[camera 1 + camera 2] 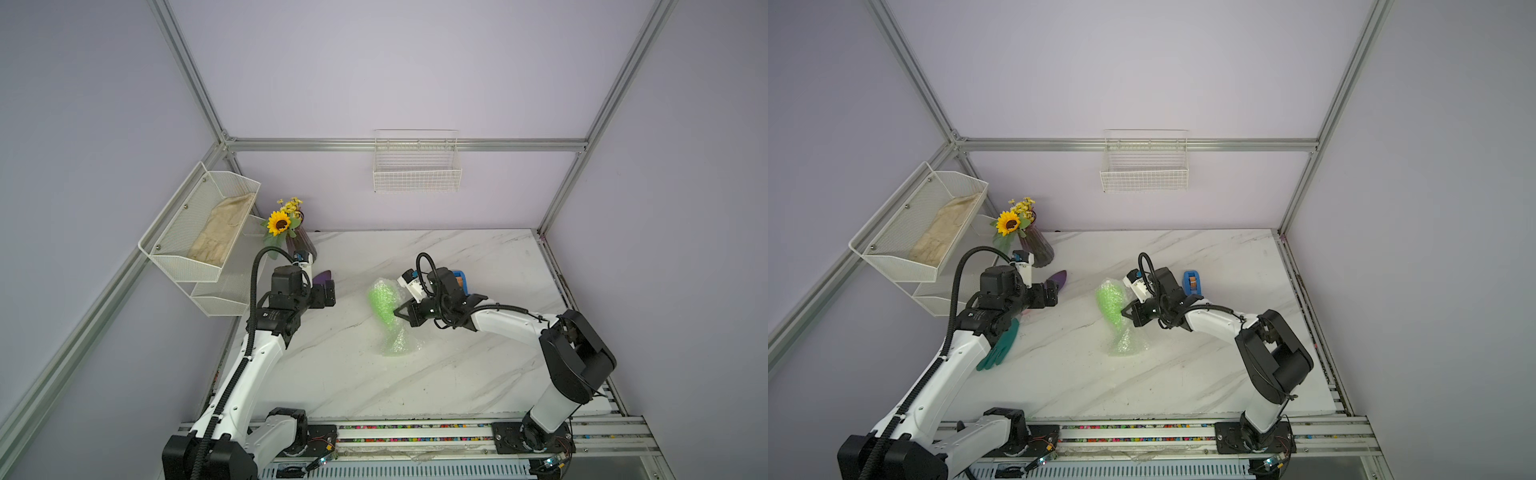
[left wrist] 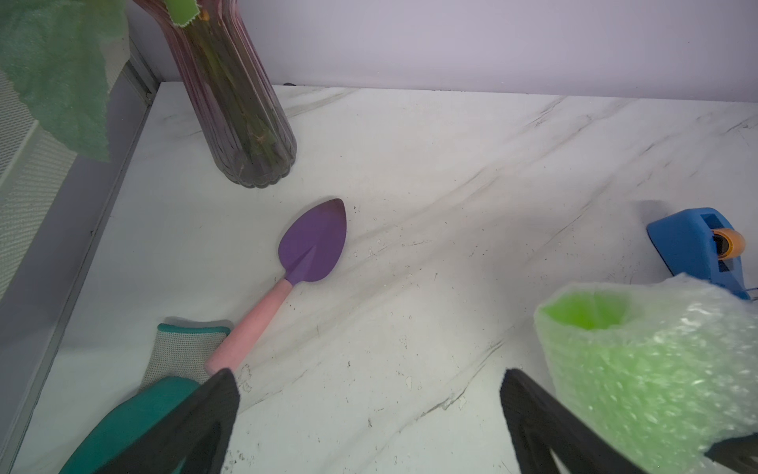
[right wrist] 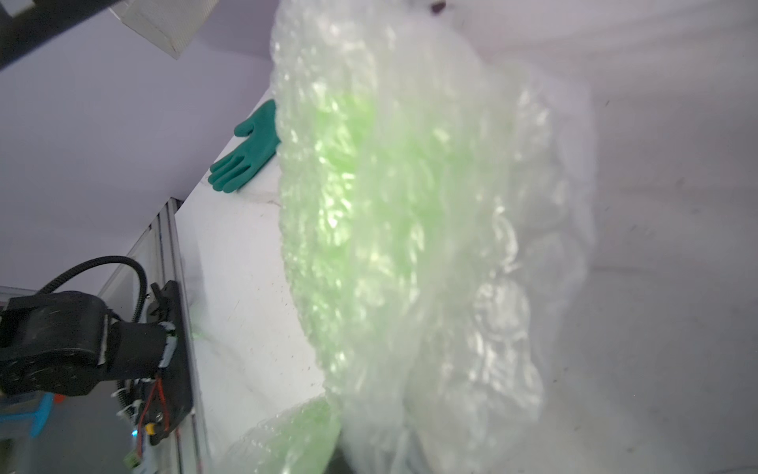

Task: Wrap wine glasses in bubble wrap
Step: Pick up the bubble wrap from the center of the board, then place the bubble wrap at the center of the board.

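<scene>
In both top views the lime-green goblet [image 1: 383, 306] stands near the middle of the marble table [image 1: 478, 374]. The bubble wrap [image 1: 402, 348] is rolled around it from bowl to foot. The right gripper [image 1: 396, 312] reaches in from the side, its jaws drawn together on the wrap at the bowl. The left gripper [image 1: 328, 293] hangs well apart from the goblet, above a purple trowel [image 1: 323, 276] and near the vase [image 1: 309, 247] of sunflowers. In a top view a teal glove [image 1: 1000, 349] lies beside the left arm and a blue tape dispenser [image 1: 1192, 282] shows whole behind the right wrist. Where the arms cover more, the glove is hidden and the dispenser is only a blue edge.

The left wrist view shows this gripper's fingers [image 2: 221, 410] spread wide with only bare marble between them. It alone shows the trowel's pink handle touching the glove's cuff. It also shows the open top of the wrap, with the green bowl visible inside.

In the right wrist view the wrap fills most of the frame, blurred, with green glowing through it. The gripper's own fingers are hidden there, so the grip cannot be read from this view. The glove lies flat near the table's edge.
</scene>
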`<state>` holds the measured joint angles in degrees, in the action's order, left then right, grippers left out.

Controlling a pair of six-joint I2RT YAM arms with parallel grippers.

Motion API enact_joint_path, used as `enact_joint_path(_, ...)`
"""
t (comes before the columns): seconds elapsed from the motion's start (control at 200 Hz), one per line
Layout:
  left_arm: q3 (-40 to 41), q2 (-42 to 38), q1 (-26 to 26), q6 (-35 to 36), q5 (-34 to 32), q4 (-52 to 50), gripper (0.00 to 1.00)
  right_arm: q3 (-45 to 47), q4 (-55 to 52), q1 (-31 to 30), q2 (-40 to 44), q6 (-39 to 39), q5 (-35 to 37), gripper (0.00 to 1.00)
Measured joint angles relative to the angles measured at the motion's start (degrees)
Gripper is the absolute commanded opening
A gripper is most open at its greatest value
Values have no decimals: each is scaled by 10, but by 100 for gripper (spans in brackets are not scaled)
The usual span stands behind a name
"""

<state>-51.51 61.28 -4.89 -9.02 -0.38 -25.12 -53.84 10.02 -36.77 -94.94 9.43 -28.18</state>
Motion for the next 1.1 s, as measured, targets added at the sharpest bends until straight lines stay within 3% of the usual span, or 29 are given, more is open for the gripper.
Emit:
enact_joint_path(0.11, 0, 0, 0, -3, 4, 3, 100, 109, 242, -1, 5, -37, 35, 0)
enact_joint_path(0.235, 9, 0, 0, -6, 11, 7, 100, 189, 497, -4, -76, -80, 54, 0)
enact_joint_path(0.395, 22, 0, 0, -10, 18, 7, 100, 247, 702, -22, -172, -133, 74, 1)
enact_joint_path(0.615, 39, -5, 0, -11, 24, 7, 100, 309, 773, -43, -187, -165, 75, 22)
enact_joint_path(0.705, 42, -5, 0, -12, 26, 7, 100, 335, 773, -47, -187, -178, 70, 42)
enact_joint_path(0.805, 44, -5, 0, -14, 30, 7, 100, 353, 774, -51, -188, -191, 66, 59)
enact_joint_path(1.1, 44, -5, 0, -14, 34, 7, 100, 367, 773, -60, -169, -192, 101, 88)
